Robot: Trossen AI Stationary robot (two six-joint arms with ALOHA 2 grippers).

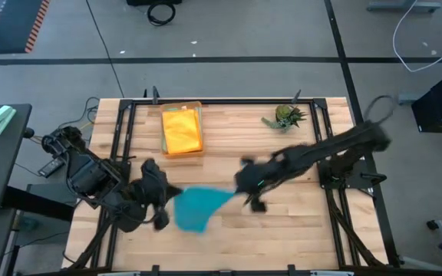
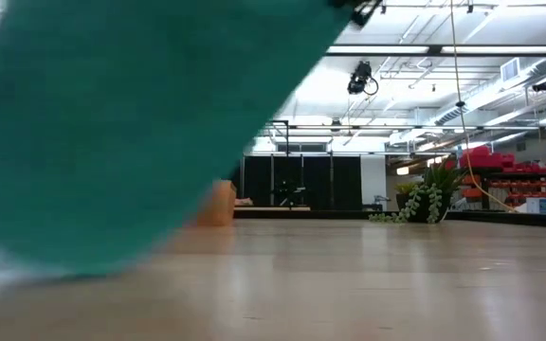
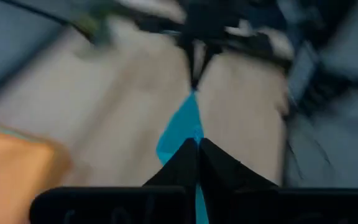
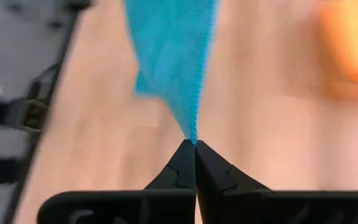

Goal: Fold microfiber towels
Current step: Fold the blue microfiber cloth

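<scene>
Your left gripper (image 1: 162, 208) is pinched on one corner of the teal towel (image 1: 196, 207); your right gripper (image 1: 240, 195) is clamped on the opposite corner, stretching it above the table (image 1: 298, 230), probably to spread it for folding.

Teal towel (image 2: 112, 123) covers the upper left of the low view, cut off at its edges

Teal towel (image 1: 196, 207) stretched taut above table (yellow one (image 1: 182, 131) folded).
</scene>
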